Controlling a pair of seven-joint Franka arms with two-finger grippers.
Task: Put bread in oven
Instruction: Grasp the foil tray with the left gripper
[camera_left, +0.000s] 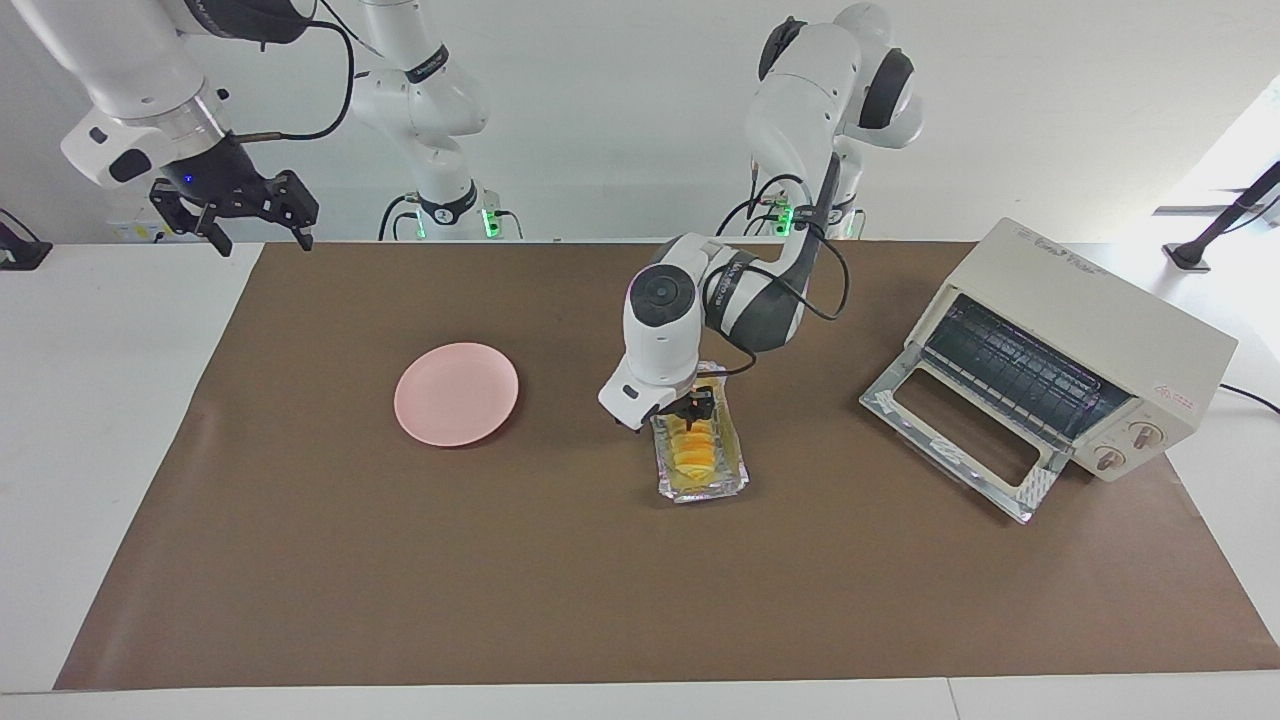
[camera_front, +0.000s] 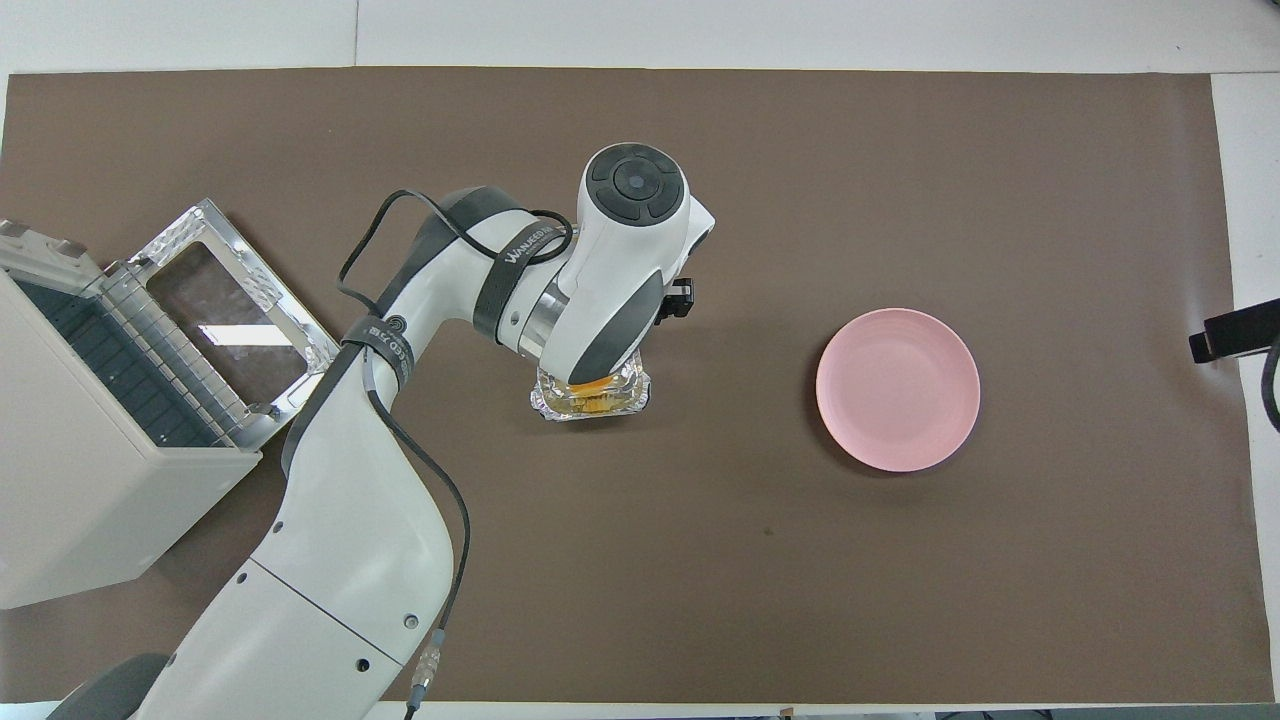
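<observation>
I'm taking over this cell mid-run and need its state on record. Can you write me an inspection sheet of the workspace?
Surface: brown mat over a white table.
Job's things: bread lies in a foil tray mid-mat; oven at the left arm's end, door dropped open, rack bare.
Clutter: pink plate, nothing on it, toward the right arm's end.
Grippers: left pincer is down at the tray's end nearer the robots, on the bread; grip cannot be told. Right pincer open, waiting raised over the mat's corner.
Cables: black leads loop along the left arm; oven cord runs off the table.
Surroundings: white wall, another robot arm in the background, a black stand off to the side.
</observation>
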